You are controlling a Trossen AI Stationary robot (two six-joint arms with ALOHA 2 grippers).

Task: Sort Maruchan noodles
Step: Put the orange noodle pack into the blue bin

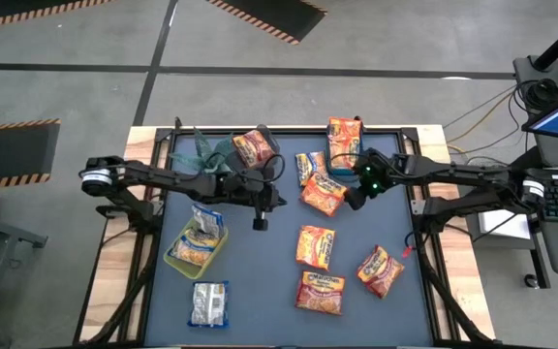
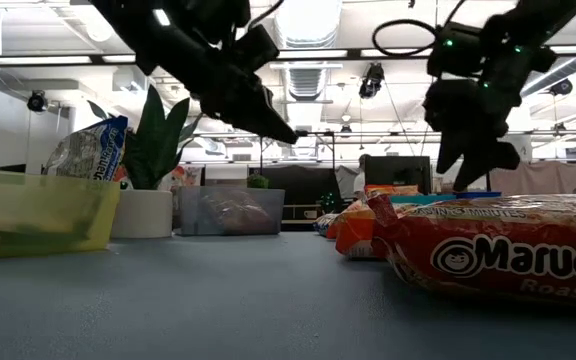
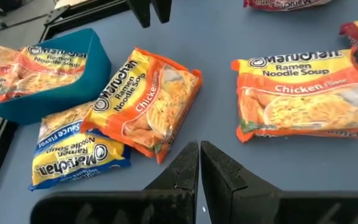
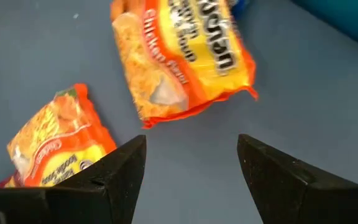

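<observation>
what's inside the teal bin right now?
The teal bin holds orange Maruchan packets, at least two visible in the left wrist view. Anything beneath them is covered.

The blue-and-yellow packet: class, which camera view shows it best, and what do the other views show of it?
The left wrist view: the blue-and-yellow packet takes up a small part of the picture, its print readable, partly under an orange packet. The high view shows it small, beside the blue bin. The low and right wrist views do not clearly show it.

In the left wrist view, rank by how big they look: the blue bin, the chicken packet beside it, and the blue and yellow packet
1. Blue bin, though cut off at the edge.
2. Chicken packet.
3. Blue and yellow packet, partly covered by the chicken packet, so its true size is unsure.
</observation>
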